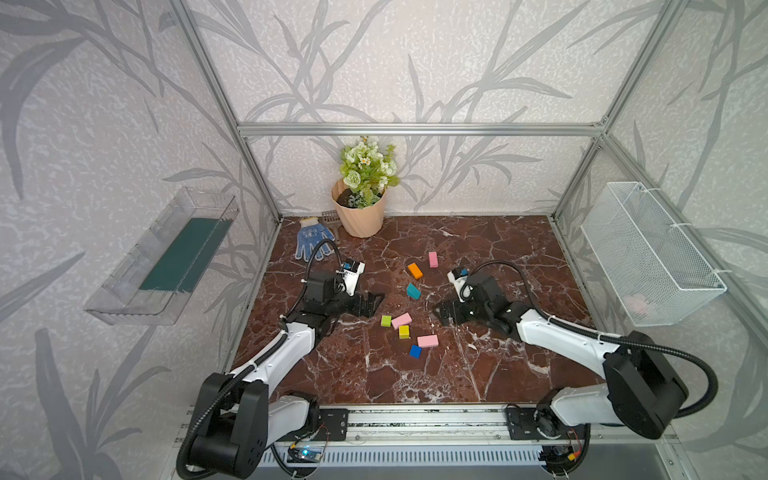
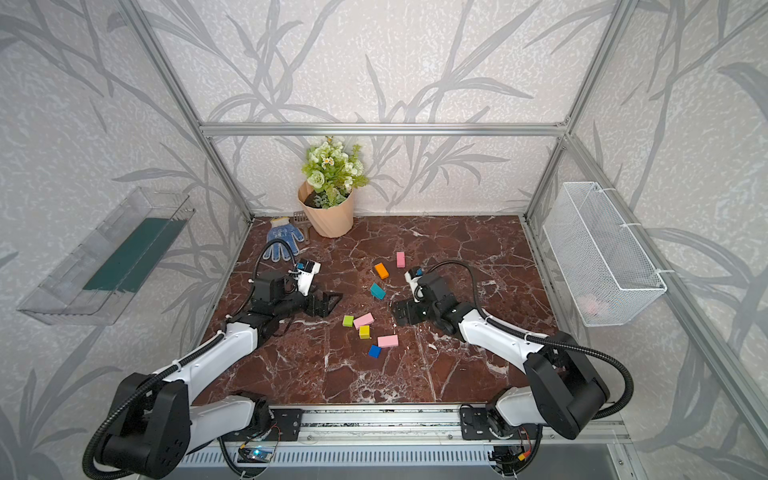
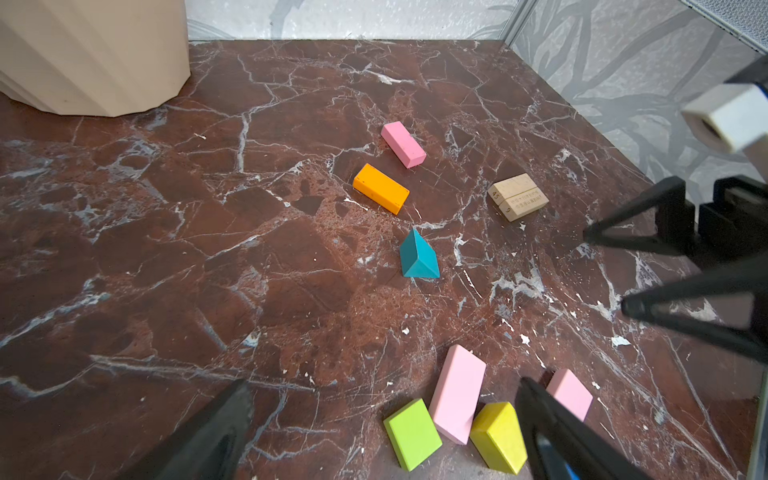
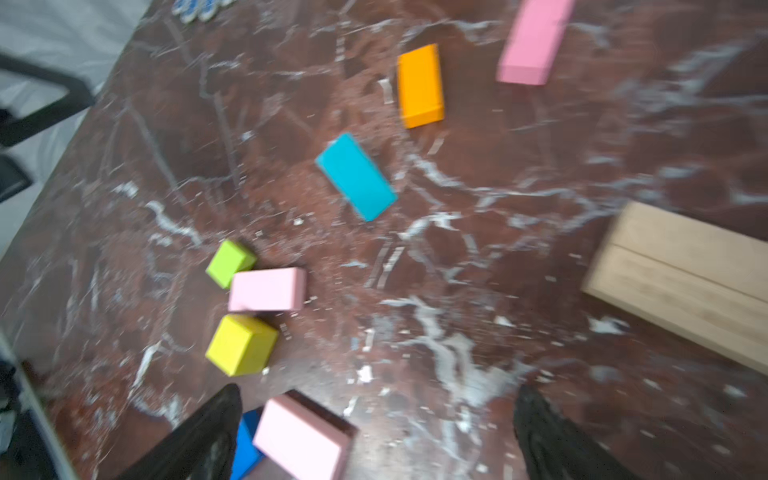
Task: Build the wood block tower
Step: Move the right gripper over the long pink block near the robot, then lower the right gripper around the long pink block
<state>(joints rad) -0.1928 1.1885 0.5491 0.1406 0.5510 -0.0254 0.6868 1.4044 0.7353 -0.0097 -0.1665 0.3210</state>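
Left gripper (image 1: 371, 305) gapes wide, empty; the painted wooden blocks (image 1: 401, 320) lie scattered at its four o'clock, no tower yet. Right gripper (image 1: 441, 312), equally wide and empty, should probably straddle the plain-wood bars (image 3: 517, 196) squarely for the base.

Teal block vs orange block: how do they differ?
Shape: the teal block is a triangular wedge, and the orange block is a rectangular bar.
Pose: the teal block rests on one face with a sloped side up, while the orange block lies flat on a long side.
Place: the orange block sits behind the teal block, farther from the robot.
Shared: both rest on the marble table, touch no other block and are not held.
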